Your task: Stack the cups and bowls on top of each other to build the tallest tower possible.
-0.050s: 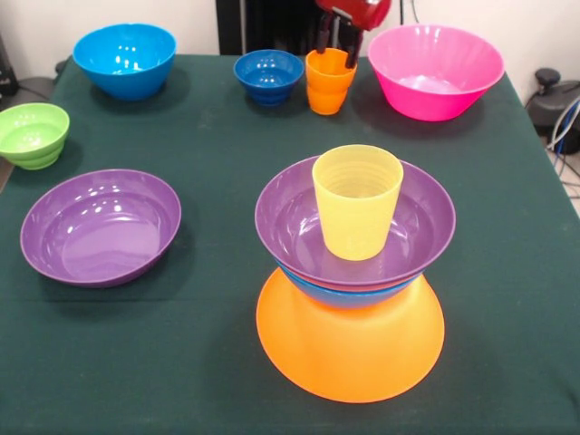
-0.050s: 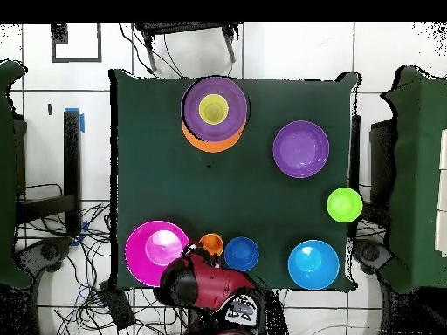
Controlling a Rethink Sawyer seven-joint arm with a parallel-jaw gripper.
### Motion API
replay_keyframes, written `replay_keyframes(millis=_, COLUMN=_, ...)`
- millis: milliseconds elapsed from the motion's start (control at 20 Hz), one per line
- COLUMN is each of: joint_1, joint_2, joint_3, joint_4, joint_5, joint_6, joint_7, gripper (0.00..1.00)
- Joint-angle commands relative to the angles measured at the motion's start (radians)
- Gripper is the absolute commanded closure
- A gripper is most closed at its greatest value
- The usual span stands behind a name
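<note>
Green tablecloth (image 1: 227,362): only front view shows end effector (image 1: 337,41) inside orange cup (image 1: 330,82).

- A dark green cloth (image 1: 227,362) covers the tabletop from edge to edge
- Loose cables (image 2: 74,288) lie tangled on the pale tiled floor (image 2: 288,52) beside the tabletop's corner
- A strip of blue tape (image 2: 81,119) sits on the floor just off one side
- A dark chair or stand frame (image 2: 188,33) stands at the end away from the cables
</note>
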Motion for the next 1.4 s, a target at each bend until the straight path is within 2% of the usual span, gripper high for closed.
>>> replay_keyframes(millis=50, joint_1=-0.004, joint_2=0.074, joint_3=0.113, joint_4=0.027, joint_5=0.06, joint_6=-0.126, joint_7=0.244, gripper=0.0)
replay_keyframes(millis=250, joint_1=0.025, joint_2=0.071, joint_3=0.1, joint_4=0.029, joint_5=0.079, joint_6=-0.118, joint_7=0.237, gripper=0.0)
replay_keyframes(millis=650, joint_1=0.073, joint_2=0.023, joint_3=0.038, joint_4=0.019, joint_5=0.092, joint_6=-0.025, joint_7=0.169, gripper=0.0)
replay_keyframes(millis=1000, joint_1=0.063, joint_2=-0.003, joint_3=0.01, joint_4=-0.029, joint_5=0.073, joint_6=0.051, joint_7=0.106, gripper=0.0)
replay_keyframes(millis=1400, joint_1=0.047, joint_2=0.003, joint_3=-0.013, joint_4=-0.083, joint_5=0.042, joint_6=0.057, joint_7=0.061, gripper=0.0)
